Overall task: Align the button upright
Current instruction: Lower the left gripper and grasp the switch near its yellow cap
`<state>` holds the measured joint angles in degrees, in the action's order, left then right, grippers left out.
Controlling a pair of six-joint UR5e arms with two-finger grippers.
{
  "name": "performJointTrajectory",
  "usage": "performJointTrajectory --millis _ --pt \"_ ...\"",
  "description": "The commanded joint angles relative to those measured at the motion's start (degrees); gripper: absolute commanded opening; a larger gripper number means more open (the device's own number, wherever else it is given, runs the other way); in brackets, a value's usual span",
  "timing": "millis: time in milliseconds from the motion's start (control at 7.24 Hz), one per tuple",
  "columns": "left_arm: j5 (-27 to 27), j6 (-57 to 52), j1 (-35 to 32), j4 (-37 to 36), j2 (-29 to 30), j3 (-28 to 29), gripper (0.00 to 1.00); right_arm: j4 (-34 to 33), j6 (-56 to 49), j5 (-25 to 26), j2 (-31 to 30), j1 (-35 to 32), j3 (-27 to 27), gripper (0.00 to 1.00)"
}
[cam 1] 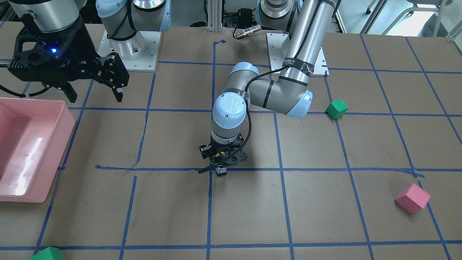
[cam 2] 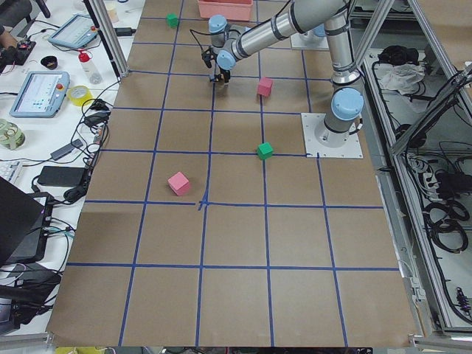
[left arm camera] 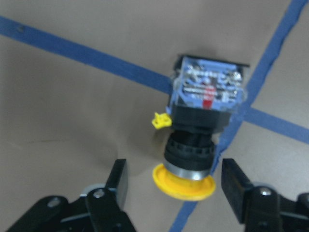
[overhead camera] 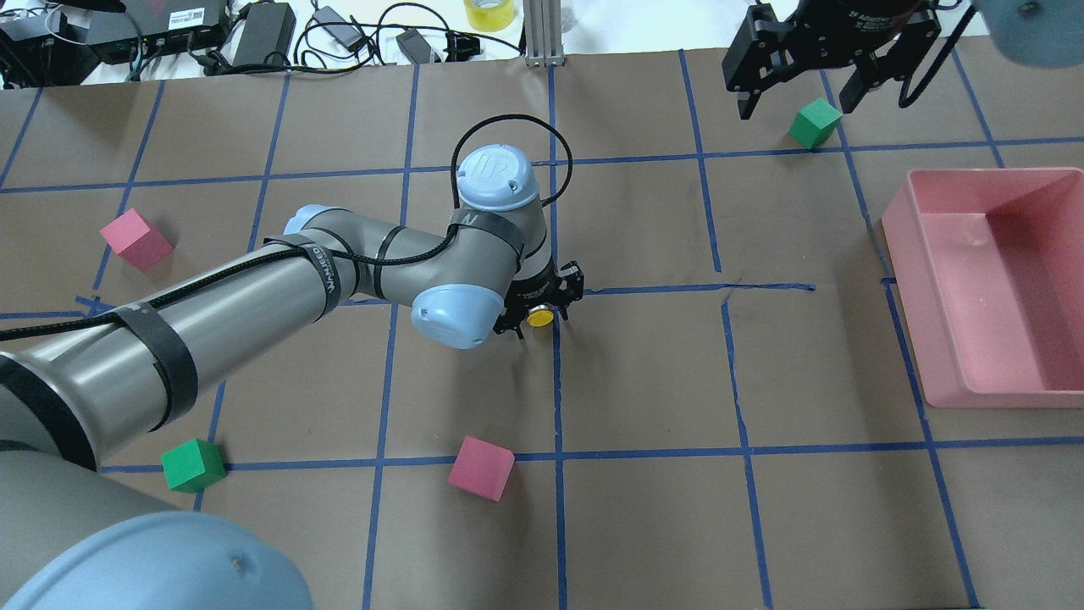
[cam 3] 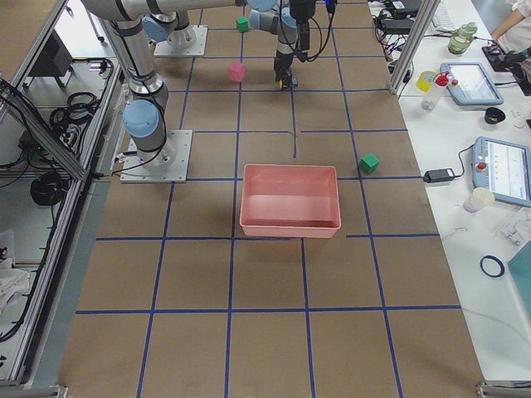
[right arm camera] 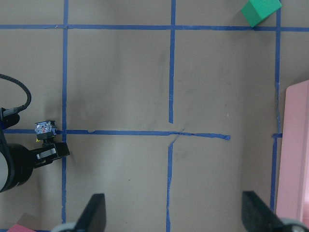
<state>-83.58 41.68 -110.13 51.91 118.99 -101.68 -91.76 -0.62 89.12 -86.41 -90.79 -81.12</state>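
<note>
The grasp is judged in hand: the left claw is spread astride the yellow cap of the button, which lies on its side near the middle of the desk, nothing pinched. Closing, then tipping onto the base, is called for. The right claw is spread, empty, by the far right corner.

Beneath me: table papered brown, gridded with blue tape lines. Power bricks and loose cables clutter the far edge I face. A white bench carrying tablets runs along one end, past an aluminium post.
</note>
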Motion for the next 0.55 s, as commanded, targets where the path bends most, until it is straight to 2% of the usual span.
performJointTrajectory --millis 0,138,414 --pt "0.3 -0.6 0.0 0.2 -0.2 0.1 0.13 0.0 0.0 0.0 0.0 0.0 0.0 1.00" --pt "0.1 -0.9 0.0 0.2 -0.2 0.3 0.00 0.0 0.0 0.0 0.0 0.0 0.0 1.00" --pt "-0.2 -0.9 0.0 0.2 -0.5 0.5 0.00 0.1 0.0 0.2 0.0 0.1 0.0 1.00"
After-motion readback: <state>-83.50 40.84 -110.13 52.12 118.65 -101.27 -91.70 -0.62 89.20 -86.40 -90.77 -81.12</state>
